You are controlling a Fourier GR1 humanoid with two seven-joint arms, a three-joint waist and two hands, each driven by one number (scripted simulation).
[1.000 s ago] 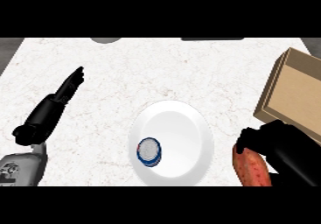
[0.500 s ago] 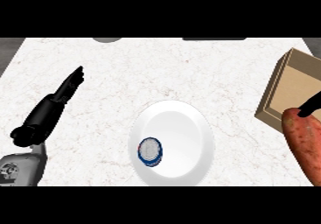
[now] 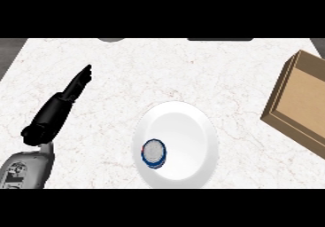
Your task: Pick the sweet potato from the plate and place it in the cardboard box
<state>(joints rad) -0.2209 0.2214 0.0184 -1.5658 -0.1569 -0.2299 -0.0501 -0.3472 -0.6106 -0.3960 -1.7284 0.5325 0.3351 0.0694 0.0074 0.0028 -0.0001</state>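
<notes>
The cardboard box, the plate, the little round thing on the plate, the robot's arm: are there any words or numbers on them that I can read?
No readable text anywhere.
Cardboard box: plain brown, no print shows.
Plate: plain white.
Small round thing on the plate: blue rim with a tiny red speck, too small to read as any sign.
Left forearm: dark marks on grey, too blurred to read.
Left hand: plain black.

1. Open counter (image 3: 191,71) across the upper middle, between left hand (image 3: 60,108) and cardboard box (image 3: 302,104).
2. Blocked at centre-bottom by white plate (image 3: 184,133), with a small blue-rimmed round object (image 3: 153,152) on its left part.
3. Blocked along the right edge by the box.
4. Narrow bare strip between plate and box.
</notes>
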